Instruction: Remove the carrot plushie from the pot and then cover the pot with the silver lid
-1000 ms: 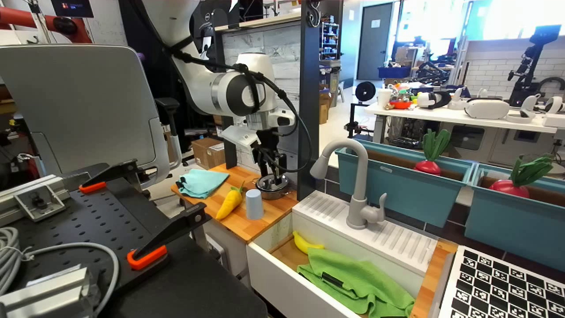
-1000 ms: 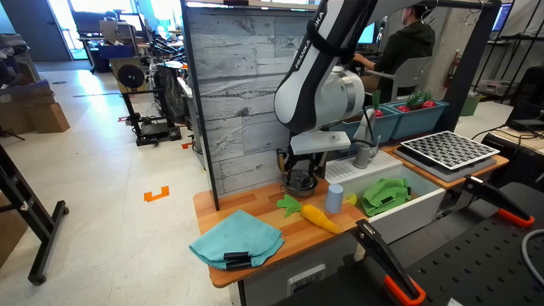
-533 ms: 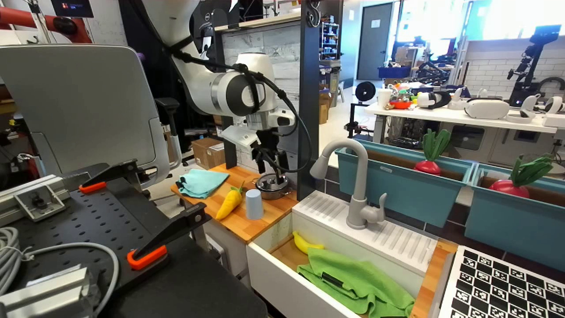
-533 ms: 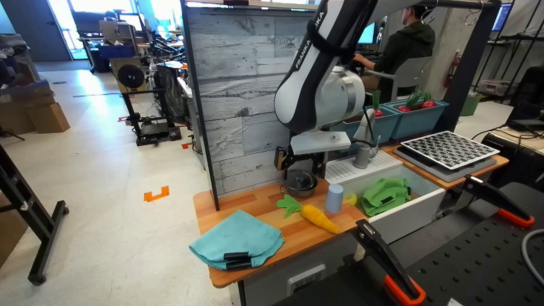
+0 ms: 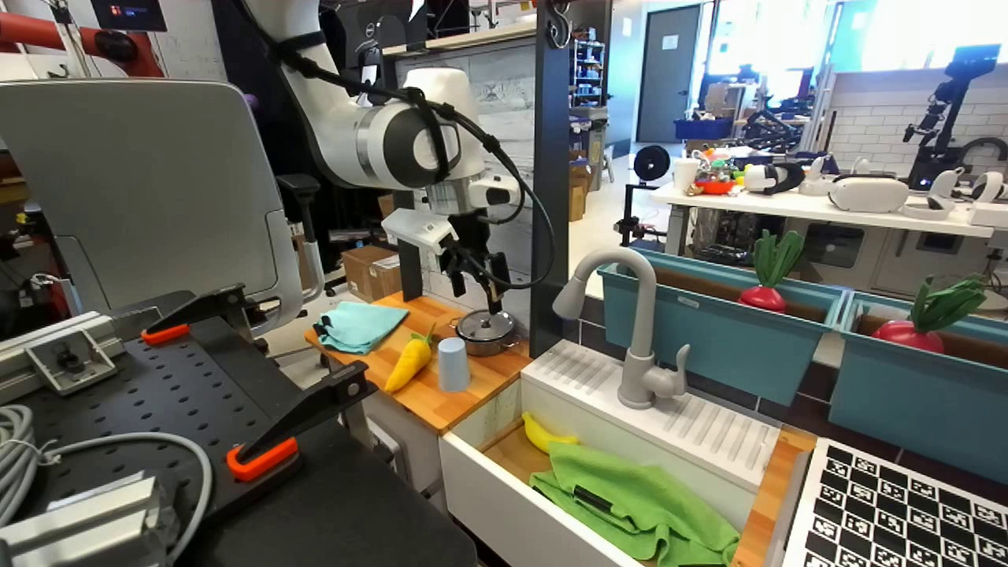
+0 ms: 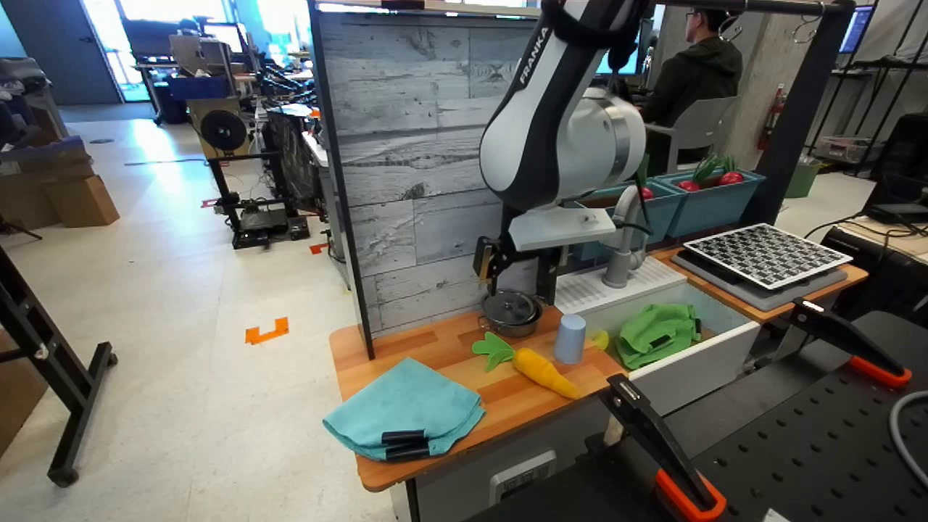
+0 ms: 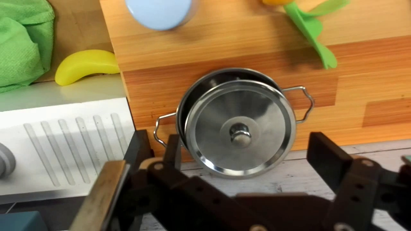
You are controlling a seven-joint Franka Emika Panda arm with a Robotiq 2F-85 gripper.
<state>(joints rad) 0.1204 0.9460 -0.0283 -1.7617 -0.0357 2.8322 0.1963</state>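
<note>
Gripper above pot, jaws spread well apart; silver lid resting on pot off-centre, crescent of dark inside showing; carrot plushie on wooden counter, near light-blue cup

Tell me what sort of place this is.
Probably a robotics lab with a mock kitchen: a white-and-black jointed robot arm, a flat rectangular black-and-white checkered board and a matte grey gooseneck faucet show it.
</note>
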